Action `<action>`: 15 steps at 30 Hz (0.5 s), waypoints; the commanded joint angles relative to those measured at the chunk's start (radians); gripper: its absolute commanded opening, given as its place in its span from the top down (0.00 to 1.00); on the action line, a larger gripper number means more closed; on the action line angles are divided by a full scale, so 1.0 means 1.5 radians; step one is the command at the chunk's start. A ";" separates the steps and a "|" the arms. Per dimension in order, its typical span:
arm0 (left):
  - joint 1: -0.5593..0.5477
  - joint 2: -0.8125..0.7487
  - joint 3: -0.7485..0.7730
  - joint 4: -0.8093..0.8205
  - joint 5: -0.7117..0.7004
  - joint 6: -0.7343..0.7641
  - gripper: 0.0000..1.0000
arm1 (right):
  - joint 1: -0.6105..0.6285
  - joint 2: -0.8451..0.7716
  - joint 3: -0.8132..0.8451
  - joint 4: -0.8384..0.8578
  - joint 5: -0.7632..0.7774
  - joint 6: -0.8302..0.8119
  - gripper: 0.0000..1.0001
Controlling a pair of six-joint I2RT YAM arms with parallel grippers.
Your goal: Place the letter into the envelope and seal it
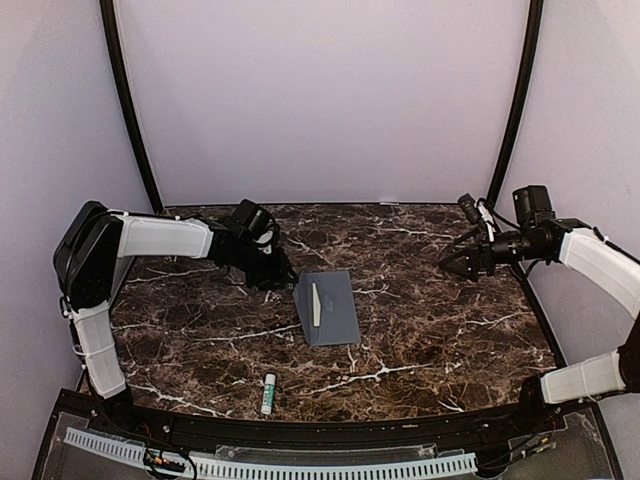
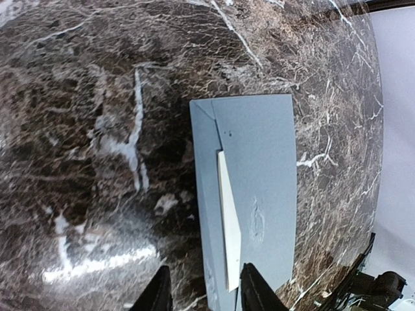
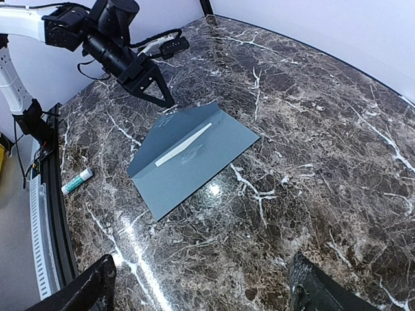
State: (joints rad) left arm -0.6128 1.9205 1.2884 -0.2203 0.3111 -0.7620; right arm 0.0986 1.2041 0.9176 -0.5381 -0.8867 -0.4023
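The grey-blue envelope lies flat mid-table, its flap along the left side. Only a narrow cream strip of the letter shows at the seam between flap and body; the rest is hidden inside. My left gripper hovers at the envelope's left edge, fingers apart, the flap edge and strip tip showing between them, gripping nothing. My right gripper stands open above the right side of the table, well away from the envelope.
A white glue stick with a green label lies near the front edge, left of centre. The marble table ends at a black rail in front. Black frame poles rise at both back corners.
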 commanded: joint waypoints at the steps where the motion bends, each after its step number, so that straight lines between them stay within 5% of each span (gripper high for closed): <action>1: -0.016 -0.081 0.013 -0.140 -0.042 0.087 0.64 | 0.008 0.017 0.017 -0.012 -0.010 -0.016 0.12; 7: -0.055 -0.149 -0.021 -0.246 -0.068 0.124 0.62 | 0.018 0.028 0.020 -0.016 -0.004 -0.020 0.12; 15: -0.154 -0.242 -0.141 -0.302 -0.076 0.052 0.58 | 0.033 0.040 0.021 -0.018 0.008 -0.026 0.12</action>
State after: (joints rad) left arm -0.7734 1.6455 1.1587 -0.5652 0.2230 -0.6262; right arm 0.1329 1.2499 0.9199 -0.5632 -0.8845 -0.4267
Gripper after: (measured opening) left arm 0.414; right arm 0.880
